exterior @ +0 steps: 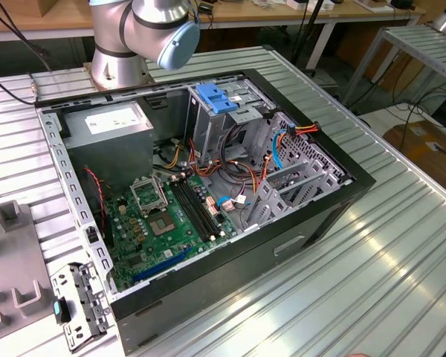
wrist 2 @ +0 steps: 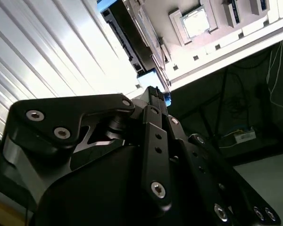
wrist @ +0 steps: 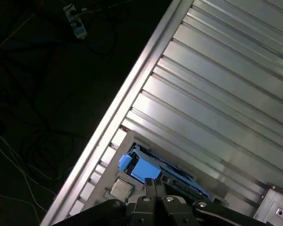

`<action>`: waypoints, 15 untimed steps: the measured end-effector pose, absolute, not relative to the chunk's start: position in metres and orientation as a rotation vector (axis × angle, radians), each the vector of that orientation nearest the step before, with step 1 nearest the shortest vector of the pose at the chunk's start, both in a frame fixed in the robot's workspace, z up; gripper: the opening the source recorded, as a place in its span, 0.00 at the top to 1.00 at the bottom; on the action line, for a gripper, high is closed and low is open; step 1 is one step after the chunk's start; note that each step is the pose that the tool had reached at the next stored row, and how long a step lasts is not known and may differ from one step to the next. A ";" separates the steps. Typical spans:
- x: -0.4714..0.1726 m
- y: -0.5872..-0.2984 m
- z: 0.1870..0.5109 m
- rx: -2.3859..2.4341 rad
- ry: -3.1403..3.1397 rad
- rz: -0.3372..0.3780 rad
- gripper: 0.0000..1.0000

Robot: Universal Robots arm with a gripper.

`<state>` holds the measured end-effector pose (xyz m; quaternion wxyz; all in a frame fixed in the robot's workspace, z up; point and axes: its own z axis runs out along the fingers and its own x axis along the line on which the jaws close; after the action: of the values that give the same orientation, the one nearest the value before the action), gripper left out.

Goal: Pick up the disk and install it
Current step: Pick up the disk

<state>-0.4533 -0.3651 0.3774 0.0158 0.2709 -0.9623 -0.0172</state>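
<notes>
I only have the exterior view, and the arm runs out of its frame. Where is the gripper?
Observer: In the first wrist view the gripper is at the blue rail of the disk.
Operator: What is the disk on?
Observer: In the second wrist view, a pale tray on the ribbed table.
Operator: Anything else in that tray?
Observer: A processor chip, apart from the disk.

The pincer (wrist: 154,182) covers part of the disk (wrist: 146,170).
</notes>
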 end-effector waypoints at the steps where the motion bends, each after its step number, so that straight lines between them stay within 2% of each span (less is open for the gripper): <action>1: -0.453 -0.365 0.377 0.867 -2.986 -0.053 0.89; 15: -0.453 -0.365 0.377 1.377 -2.782 -0.043 0.89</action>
<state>-0.4533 -0.3651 0.3774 0.0187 0.4435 -0.8960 -0.0140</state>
